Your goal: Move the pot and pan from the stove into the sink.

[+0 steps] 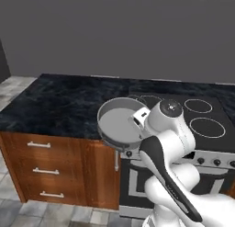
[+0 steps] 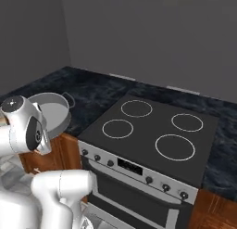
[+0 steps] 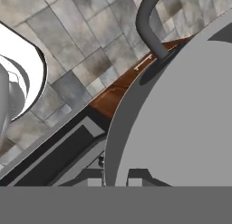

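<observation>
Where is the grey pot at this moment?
The pot is off the stove, held tilted in the air by the gripper over the counter's front edge, left of the stove in both base views.

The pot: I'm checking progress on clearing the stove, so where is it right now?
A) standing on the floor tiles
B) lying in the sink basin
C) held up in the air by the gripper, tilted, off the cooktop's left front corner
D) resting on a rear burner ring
C: the pot hangs tilted in the gripper, in front of the counter edge just left of the stove, whose four burner rings are all bare.
</observation>
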You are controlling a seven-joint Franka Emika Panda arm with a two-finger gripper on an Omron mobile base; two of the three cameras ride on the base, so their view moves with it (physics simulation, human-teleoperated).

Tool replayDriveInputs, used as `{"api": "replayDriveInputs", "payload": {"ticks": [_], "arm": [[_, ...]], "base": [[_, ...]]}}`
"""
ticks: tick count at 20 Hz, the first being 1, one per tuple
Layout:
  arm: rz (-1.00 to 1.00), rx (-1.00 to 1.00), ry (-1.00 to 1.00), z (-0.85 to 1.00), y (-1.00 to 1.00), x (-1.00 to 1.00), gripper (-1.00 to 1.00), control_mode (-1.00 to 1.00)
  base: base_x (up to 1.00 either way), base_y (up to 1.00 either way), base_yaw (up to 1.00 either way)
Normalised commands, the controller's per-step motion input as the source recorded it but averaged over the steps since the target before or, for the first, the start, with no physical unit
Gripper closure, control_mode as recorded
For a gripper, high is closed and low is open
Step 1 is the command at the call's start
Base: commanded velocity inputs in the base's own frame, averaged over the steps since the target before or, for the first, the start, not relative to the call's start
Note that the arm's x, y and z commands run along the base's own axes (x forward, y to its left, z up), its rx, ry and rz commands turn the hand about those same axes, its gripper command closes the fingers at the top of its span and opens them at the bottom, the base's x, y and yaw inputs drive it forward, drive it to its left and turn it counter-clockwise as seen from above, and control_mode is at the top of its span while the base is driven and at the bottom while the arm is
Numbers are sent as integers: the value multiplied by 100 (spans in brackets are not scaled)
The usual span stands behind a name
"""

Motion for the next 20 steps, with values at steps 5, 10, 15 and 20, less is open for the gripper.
{"api": "replayDriveInputs", "payload": {"ticks": [5, 10, 15, 20], "arm": [[0, 0, 0, 0, 0, 0, 100, 100], [0, 0, 0, 0, 0, 0, 100, 100], [0, 0, 0, 0, 0, 0, 100, 100], [0, 0, 0, 0, 0, 0, 100, 100]], "base": [[-16, 0, 47], [-16, 0, 47], [-13, 0, 48], [-8, 0, 49]]}}
